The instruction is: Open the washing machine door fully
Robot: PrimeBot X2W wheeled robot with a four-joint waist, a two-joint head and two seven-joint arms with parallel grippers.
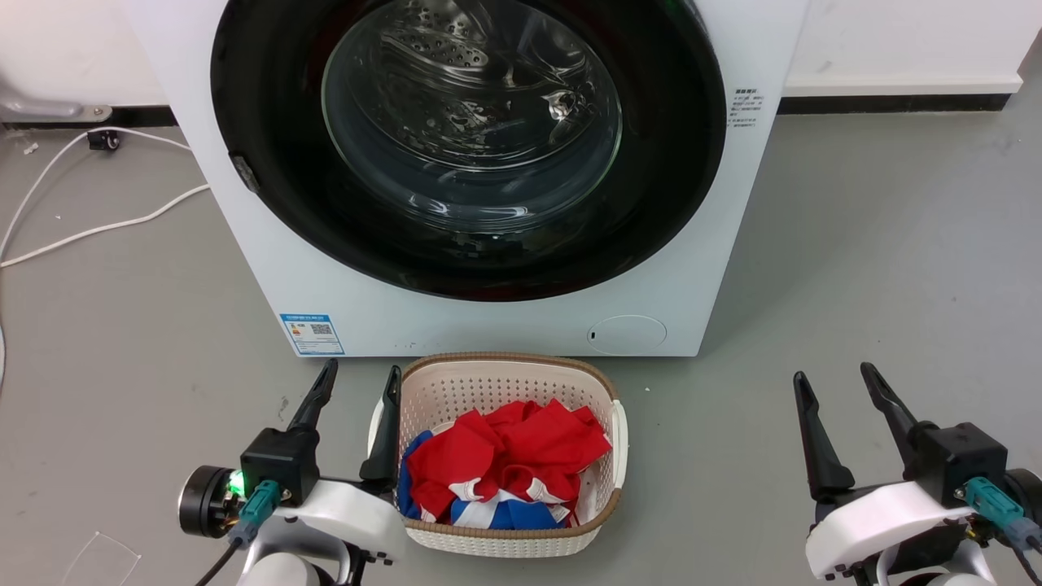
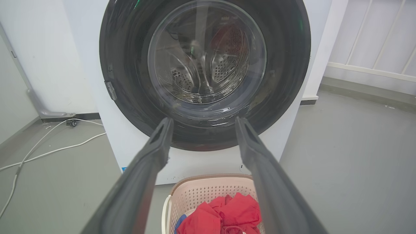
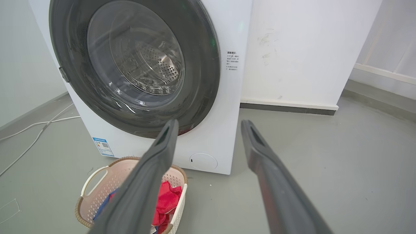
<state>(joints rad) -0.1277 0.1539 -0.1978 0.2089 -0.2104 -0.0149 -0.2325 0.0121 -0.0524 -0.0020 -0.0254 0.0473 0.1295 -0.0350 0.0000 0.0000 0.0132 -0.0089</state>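
The left gripper (image 1: 362, 373) is held low at the lower left of the head view, its two long dark fingers (image 1: 312, 407) spread apart and pointed upward. The right gripper (image 1: 833, 374) is held likewise at the lower right, its jaws parted about as widely. A green light is lit on the left wrist (image 1: 342, 509).

A cream perforated laundry basket (image 1: 505, 363) with a brown woven rim stands on the grey floor (image 1: 879, 277). Crumpled red cloth (image 1: 521, 452) fills it, lying over blue-and-white fabric (image 1: 501, 514). A white cable (image 1: 98, 230) snakes across the floor at the left, near the white wall (image 1: 895, 41) with its dark skirting strip (image 1: 887, 104)
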